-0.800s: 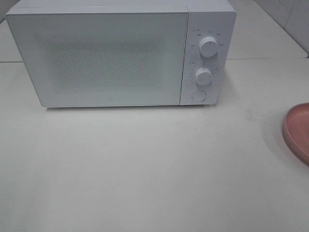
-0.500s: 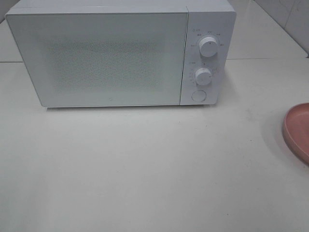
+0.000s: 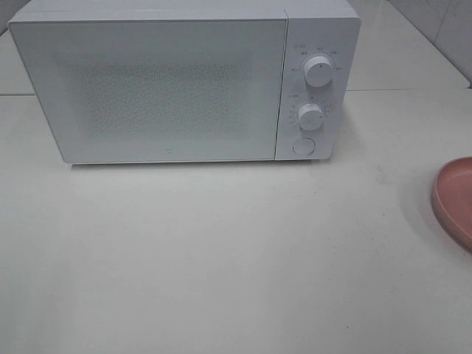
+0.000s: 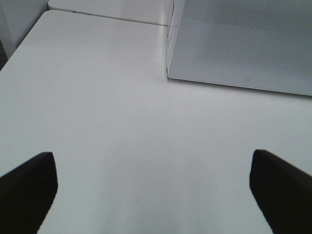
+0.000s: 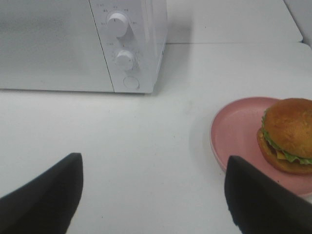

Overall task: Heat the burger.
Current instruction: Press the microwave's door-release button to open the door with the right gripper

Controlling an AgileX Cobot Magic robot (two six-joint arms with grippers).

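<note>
The burger point(image 5: 287, 134), with a golden-brown bun and green lettuce frill, sits on a round pink plate point(image 5: 234, 134) in the right wrist view. Only the plate's edge point(image 3: 451, 199) shows at the right side of the exterior high view; the burger is out of that view. The white microwave point(image 3: 184, 81) stands at the back with its door shut, and shows in both wrist views point(image 4: 243, 44) point(image 5: 78, 44). My right gripper point(image 5: 153, 195) is open and empty, short of the plate. My left gripper point(image 4: 151, 190) is open and empty over bare table, near the microwave's left front corner.
The microwave's panel has two white knobs point(image 3: 317, 71) point(image 3: 310, 116) and a round button point(image 3: 302, 146). The white table point(image 3: 221, 251) spreads in front of it. A table seam point(image 3: 405, 90) runs behind at the right.
</note>
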